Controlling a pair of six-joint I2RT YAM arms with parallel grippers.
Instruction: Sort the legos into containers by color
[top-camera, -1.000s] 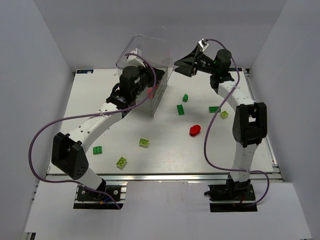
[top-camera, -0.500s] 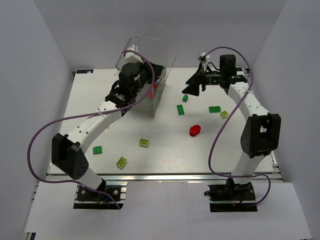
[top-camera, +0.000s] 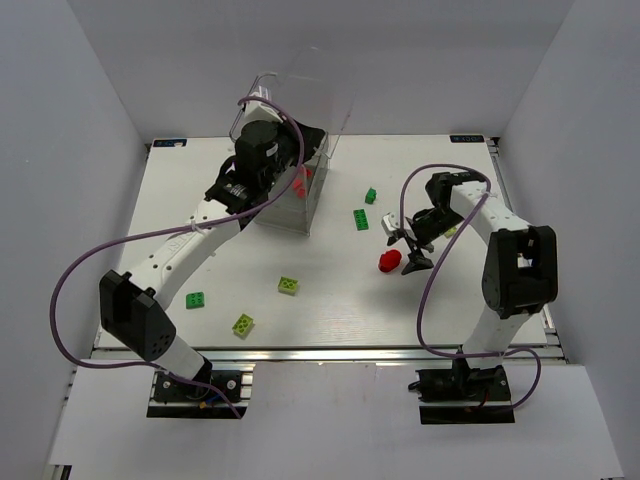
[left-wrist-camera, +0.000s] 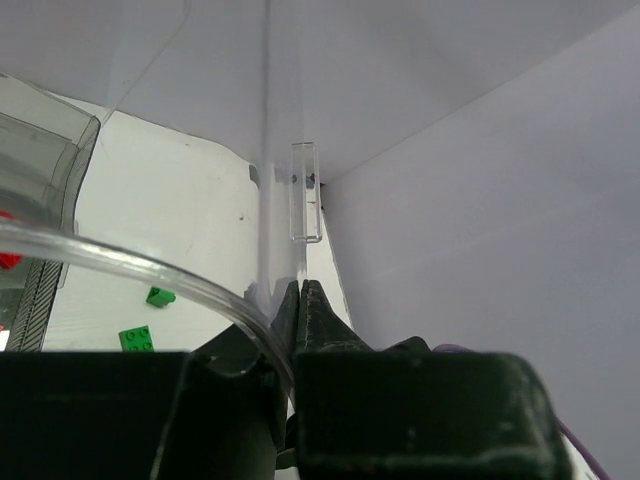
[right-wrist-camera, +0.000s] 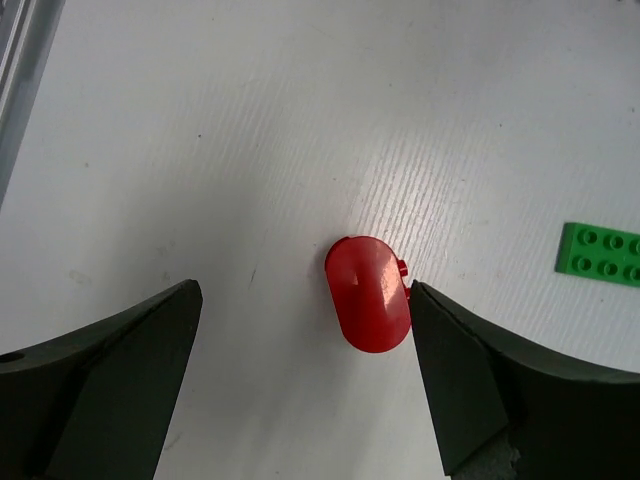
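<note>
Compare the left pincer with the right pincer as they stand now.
The left pincer is shut, jaws pressed together; the right pincer gapes wide. The left pincer sits at the clear box, apparently nipping its raised lid; the right pincer holds nothing and straddles a red piece lying on the table. Both have two black fingers.

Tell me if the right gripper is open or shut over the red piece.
Open. On the right gripper the jaws stand wide apart, one on each side of the red brick, which lies on the table.
</note>
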